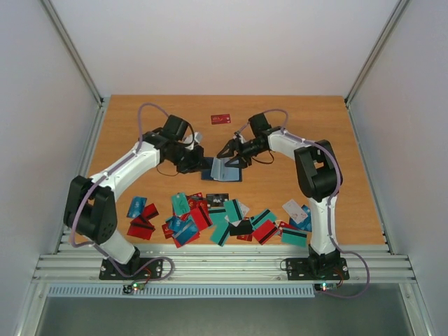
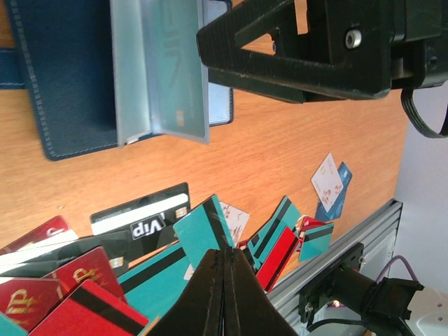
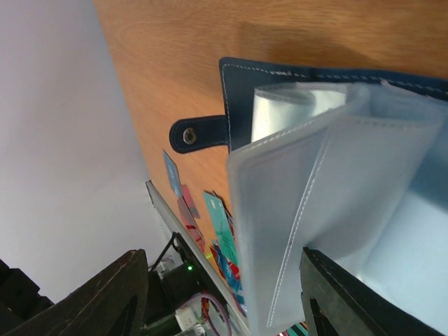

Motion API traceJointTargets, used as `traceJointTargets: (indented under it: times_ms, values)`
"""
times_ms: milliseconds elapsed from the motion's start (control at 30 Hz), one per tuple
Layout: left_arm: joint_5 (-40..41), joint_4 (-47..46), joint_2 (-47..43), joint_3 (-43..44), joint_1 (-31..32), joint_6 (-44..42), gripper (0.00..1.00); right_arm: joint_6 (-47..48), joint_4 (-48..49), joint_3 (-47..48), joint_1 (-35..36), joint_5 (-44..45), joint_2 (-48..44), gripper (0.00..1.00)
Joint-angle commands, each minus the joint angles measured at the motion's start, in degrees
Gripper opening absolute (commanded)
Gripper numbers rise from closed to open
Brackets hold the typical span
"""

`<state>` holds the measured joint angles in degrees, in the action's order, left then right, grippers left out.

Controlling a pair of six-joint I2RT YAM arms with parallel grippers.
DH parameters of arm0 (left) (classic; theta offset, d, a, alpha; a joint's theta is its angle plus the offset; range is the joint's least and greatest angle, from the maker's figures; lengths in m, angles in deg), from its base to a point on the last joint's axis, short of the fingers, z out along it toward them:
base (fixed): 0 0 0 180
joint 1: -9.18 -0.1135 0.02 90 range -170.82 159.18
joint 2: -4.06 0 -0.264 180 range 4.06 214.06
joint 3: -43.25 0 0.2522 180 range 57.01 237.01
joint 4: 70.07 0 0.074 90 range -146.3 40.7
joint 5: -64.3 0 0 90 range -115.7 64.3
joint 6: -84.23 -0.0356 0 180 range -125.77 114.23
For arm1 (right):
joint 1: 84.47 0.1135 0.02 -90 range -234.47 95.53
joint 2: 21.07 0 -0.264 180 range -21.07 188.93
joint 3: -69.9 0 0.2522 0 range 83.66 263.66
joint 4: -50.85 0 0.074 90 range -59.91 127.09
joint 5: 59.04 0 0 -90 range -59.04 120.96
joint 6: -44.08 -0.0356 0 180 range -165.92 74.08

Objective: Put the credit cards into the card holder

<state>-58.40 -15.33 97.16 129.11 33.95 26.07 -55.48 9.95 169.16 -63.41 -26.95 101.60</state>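
The card holder lies open mid-table, navy cover down, its grey-blue pocket leaves standing up; one leaf holds a pale card. Many credit cards lie scattered near the front edge, teal, red, blue, white and black, and also show in the left wrist view. My left gripper is shut with nothing visible in it, just left of the holder. My right gripper is open above the holder's right side; in its wrist view a pocket leaf stands between the spread fingers.
A lone red card lies at the back of the table. A white and a blue card lie apart at the right of the pile. The metal rail runs along the front edge by the arm bases.
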Motion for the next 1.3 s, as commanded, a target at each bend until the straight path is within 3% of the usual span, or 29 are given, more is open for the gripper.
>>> traceJointTargets:
  times_ms: [0, 400, 700, 833, 1000, 1267]
  values:
    - [2.15, 0.0, -3.9, -3.1, -1.48, 1.14, 0.03, -0.1, -2.54, 4.34, 1.95, -0.91, 2.93, 0.61]
    - [5.57, 1.34, -11.38, -10.07, -3.15, 1.23, 0.03, -0.13, -3.82, 9.09, 4.41, -1.0, 5.82, 0.61]
    - [6.6, -0.2, -7.55, -9.45, -3.09, -5.18, 0.03, 5.65, -9.1, 5.67, 3.84, 4.56, -0.22, 0.62]
    - [4.51, -2.58, -3.86, -6.83, -2.86, -5.97, 0.03, 7.74, -11.62, 1.56, 3.1, 8.73, -5.04, 0.62]
    - [7.35, 1.44, -2.66, -4.47, -1.62, -9.36, 0.05, 11.67, -14.2, -5.68, 2.15, 13.86, -13.57, 0.63]
    - [7.43, 1.79, -6.52, -10.34, 5.74, -13.28, 0.17, 12.8, -15.43, -22.96, 2.14, 18.65, -28.25, 0.65]
